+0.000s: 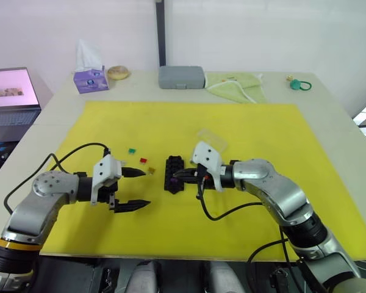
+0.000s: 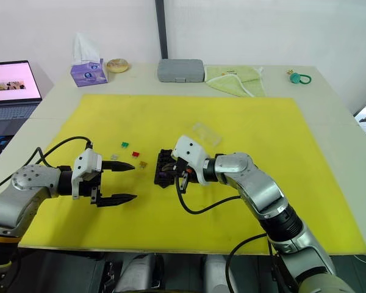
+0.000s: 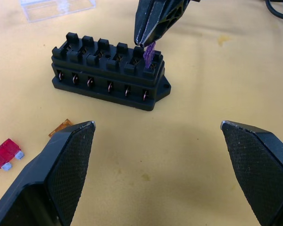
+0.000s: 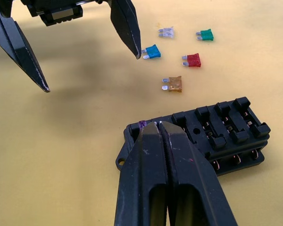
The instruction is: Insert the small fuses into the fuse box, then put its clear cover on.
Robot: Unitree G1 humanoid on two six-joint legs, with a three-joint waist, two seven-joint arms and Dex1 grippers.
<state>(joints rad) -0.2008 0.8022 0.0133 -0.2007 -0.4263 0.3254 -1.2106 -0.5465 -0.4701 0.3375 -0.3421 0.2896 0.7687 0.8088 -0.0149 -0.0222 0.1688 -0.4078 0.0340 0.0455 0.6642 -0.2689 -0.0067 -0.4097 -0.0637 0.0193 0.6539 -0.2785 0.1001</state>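
The right gripper (image 4: pixel 156 125), its two black fingers pressed together, is right at the top of a tiny purple plastic fuse (image 3: pixel 149 52) at the end slot of the small black rectangular fuse box (image 1: pixel 173 174), which lies near the centre of the head-camera frame on the yellow mat (image 1: pixel 262 134). The purple chip stands in the slot at the box's end nearest the gripper tips; how deep it sits cannot be told. Left of centre in that frame, the left gripper (image 1: pixel 137 188) hovers with its fingers spread wide and nothing between them, well apart from the box. Between the left gripper and the box lie loose fuses on the mat: a small green fuse (image 1: pixel 132 150), a red fuse (image 1: pixel 143 160), an orange fuse (image 1: pixel 151 171), a teal-blue fuse (image 4: pixel 153 52) just beside one left fingertip, and a pale grey fuse (image 4: pixel 166 32). The clear colourless plastic cover (image 1: pixel 212 140) rests on the mat just above and right of the box, apart from it.
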